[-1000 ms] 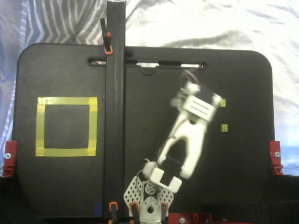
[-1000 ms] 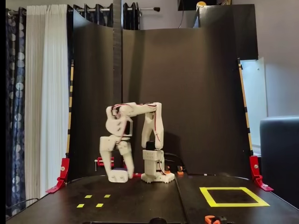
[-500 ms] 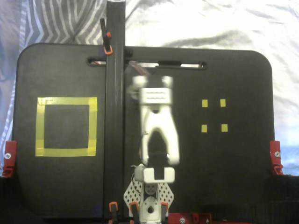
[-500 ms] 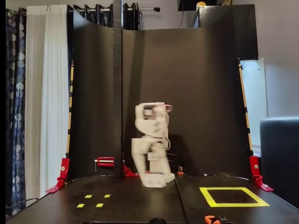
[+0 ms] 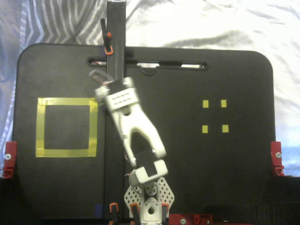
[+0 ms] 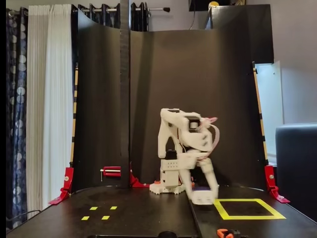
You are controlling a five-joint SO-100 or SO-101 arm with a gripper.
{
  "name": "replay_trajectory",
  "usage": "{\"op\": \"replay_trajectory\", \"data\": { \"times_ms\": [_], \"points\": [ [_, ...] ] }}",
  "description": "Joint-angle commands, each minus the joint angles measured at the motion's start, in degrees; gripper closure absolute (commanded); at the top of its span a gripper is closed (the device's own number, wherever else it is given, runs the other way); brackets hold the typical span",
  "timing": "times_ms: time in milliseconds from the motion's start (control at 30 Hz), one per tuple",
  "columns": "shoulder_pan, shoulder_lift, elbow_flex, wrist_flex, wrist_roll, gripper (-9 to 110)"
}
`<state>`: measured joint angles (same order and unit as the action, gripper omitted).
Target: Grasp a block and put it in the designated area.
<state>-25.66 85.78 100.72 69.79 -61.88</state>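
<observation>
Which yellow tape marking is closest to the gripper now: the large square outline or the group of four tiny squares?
The large square outline. In both fixed views the gripper hangs just beside its near edge, while the four tiny squares lie far off on the board's opposite side.

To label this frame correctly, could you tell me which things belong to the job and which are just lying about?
Job: gripper, blurred; yellow tape square, the designated area. The block cannot be made out.
Lying about: four small yellow squares; red clamps; black post; curtains.

home setup: window curtains (image 6: 37,99), sofa arm (image 6: 296,163), bedsheet (image 5: 197,23) under black worktop (image 5: 211,159)
</observation>
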Motion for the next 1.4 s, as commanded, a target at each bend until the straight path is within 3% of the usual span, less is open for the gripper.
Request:
{"op": "replay_trajectory", "data": {
  "times_ms": [0,600,1367],
  "points": [
    [-4.4,-0.4,-3.7,0.0,3.7,80],
    [-21.3,-5.9,-8.3,-0.2,17.2,80],
    [-23.2,-12.7,-8.3,-2.2,18.2,80]
  ]
}}
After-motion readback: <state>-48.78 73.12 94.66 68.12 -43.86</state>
